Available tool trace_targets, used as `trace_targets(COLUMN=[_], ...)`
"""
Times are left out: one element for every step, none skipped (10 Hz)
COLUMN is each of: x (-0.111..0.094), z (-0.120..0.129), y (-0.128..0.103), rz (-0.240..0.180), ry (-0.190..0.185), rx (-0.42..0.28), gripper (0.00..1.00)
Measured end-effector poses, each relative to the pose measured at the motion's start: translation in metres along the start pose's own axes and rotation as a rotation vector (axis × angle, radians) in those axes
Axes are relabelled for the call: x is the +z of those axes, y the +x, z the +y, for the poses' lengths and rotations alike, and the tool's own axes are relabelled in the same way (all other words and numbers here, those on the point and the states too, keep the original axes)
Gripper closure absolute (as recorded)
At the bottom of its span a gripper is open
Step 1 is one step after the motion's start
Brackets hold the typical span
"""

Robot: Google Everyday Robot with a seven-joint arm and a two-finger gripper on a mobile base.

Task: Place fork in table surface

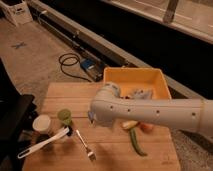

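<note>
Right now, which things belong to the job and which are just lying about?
Job: fork, table, gripper (hidden beneath the white arm).
Lying about: yellow bin, green pepper, white utensil, green cup, white cup.
</note>
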Motion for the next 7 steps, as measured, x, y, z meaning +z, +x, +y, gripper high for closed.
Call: trace_targets(x=[0.011,0.023,0.029,0.032,0.032,0.032,0.032], z=[-0.015,-0.039,-0.053,-0.059,-0.059,-0.058,-0.058], y=[-0.001,-0.006,-0.01,-0.011,-0.011,-0.01,-0.01], rz=[-0.017,-0.037,-0.047,-0.045,-0.045,-0.045,-0.046], ry=[0.0,0.003,0.007,0.006,0.006,0.006,0.006], rx=[-0.045,-0.099,-0.122,-0.132,-0.132,-0.128,-0.129], gripper=[0.35,0.35,0.35,0.35,0.35,0.35,0.35])
